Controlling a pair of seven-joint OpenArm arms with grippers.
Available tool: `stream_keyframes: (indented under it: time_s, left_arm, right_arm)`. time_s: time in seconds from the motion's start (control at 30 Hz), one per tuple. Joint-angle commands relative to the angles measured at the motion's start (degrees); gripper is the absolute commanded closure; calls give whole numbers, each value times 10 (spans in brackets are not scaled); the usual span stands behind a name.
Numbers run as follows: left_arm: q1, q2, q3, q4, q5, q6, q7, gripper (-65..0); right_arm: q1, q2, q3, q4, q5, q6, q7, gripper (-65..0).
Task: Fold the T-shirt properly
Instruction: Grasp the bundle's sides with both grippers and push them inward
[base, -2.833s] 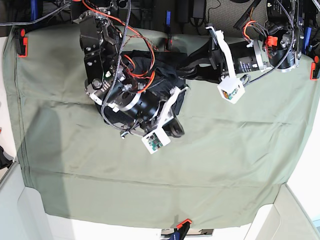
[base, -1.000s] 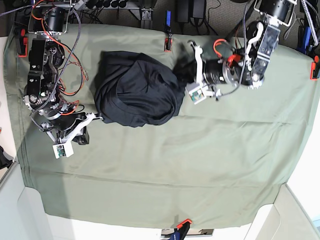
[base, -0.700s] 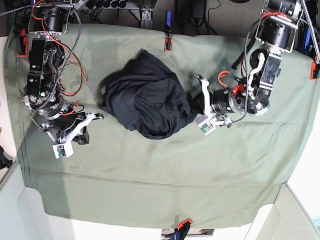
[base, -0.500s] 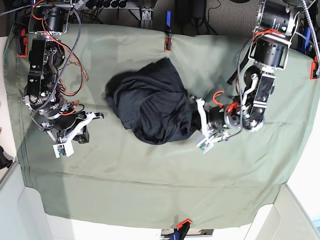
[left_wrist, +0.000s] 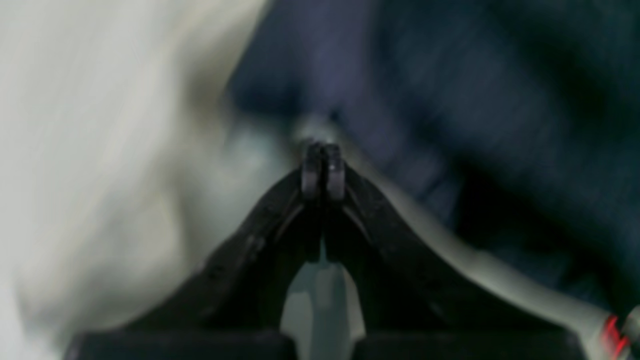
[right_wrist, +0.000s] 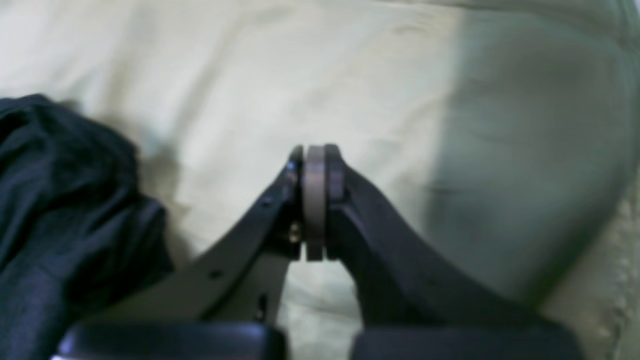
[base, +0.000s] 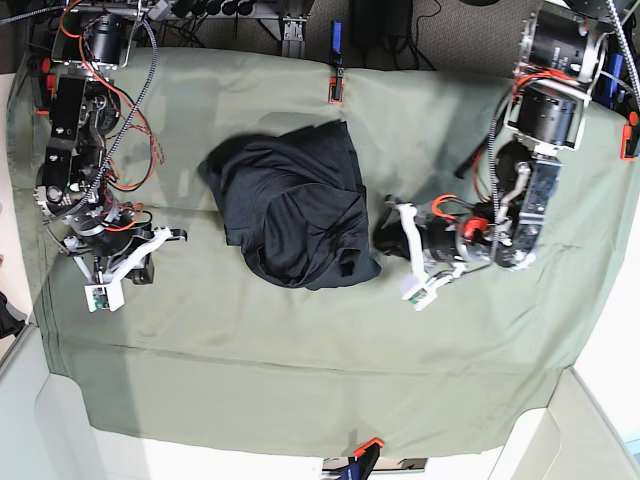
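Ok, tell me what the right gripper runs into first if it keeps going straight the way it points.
Probably nothing but the olive cloth sheet: the right gripper, jaws shut, points across bare sheet. The T-shirt lies off to one side, likely out of that line.

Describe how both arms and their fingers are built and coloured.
Both arms are black metal with silver joint rings, looped with red and black cables. Each wrist carries a white bracket holding a small camera board. The left gripper and right gripper have curved black fingers.

Even bright base view; left wrist motion-blurred, right wrist soft
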Motion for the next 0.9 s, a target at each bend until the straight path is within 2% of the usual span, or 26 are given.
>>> stream_keyframes:
  time_s: [0.0, 0.13, 0.23, 0.33, 0.47, 0.57, 0.87]
  left_arm:
    - [-9, -18, -4, 24, -19, -3, -9, 0]
    - [27, -82, -4, 93, -91, -3, -9, 0]
    - [72, -105, -4, 180, -130, -3, 16, 0]
    - [123, -108, -4, 278, -136, -3, 40, 0]
    - [172, -107, -4, 360, -137, -3, 40, 0]
    - [193, -102, -4, 384, -137, -3, 40, 0]
    - [197, -103, -4, 385, -127, -3, 43, 0]
  right_arm:
    - [12, 3, 6, 9, 8, -2, 14, 0]
    - [8, 3, 18, 9, 9, -1, 12, 0]
    - [-2, 3, 19, 9, 22, -1, 3, 0]
    - [-26, 2, 16, 9, 61, 1, 1, 0]
    - [-64, -15, -1, 9, 63, 2, 3, 0]
    - [-90, -30, -16, 9, 69, 21, 11, 0]
    - [-111, -65, -82, 9, 80, 21, 14, 0]
